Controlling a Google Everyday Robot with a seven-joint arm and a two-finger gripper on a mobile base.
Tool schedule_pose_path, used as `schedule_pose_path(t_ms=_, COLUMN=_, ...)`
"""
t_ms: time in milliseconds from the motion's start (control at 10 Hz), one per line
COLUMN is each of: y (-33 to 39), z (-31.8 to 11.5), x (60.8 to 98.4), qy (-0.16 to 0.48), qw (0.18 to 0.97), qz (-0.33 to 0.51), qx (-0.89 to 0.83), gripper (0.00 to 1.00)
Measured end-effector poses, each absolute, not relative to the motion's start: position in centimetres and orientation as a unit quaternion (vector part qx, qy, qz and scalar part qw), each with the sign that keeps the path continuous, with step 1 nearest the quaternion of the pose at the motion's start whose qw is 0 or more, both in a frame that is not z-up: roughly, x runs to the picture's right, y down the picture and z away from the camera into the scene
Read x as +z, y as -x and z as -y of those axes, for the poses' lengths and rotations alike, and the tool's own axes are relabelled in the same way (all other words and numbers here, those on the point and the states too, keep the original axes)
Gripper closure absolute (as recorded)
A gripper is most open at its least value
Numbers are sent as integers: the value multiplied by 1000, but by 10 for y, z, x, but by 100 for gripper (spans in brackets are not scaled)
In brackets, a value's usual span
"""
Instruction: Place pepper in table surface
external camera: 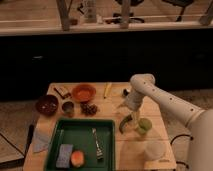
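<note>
wooden table surface: light brown planks carrying everything, with a dark green tray filling its front-left part.
dark green pepper: small and curved, on the bare wood right of the tray's back-right corner, toward the right half of the surface and just beside a light-green cup.
gripper: pointing down over the right-middle of the surface, directly above the pepper, on an arm that reaches in from the right edge.
fingers: spread wide apart and clamping nothing; i cannot tell whether their tips touch the pepper's upper end.
contact: the pepper appears to rest on the planks, not hang in the air.
step in hand: by my reading, the release, with the pepper already set down outside the tray.
task progress: seems all but done, since the pepper lies on the wood.
next move calls for: a straight lift away, jaws kept wide, so the tips do not drag the pepper.
risk: the cup stands close on the right, so a sideways swing could knock it or roll the pepper.
</note>
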State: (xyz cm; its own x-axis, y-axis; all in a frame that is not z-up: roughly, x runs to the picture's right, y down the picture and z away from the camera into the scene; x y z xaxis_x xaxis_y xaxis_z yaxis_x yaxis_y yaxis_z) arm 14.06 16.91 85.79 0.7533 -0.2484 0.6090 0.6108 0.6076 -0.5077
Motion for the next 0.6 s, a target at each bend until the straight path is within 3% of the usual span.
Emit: schedule_pose_path(t_ms=600, y=-140, z=-170, x=858, qy=367, qw=861, qz=248, qx=-249, gripper=20)
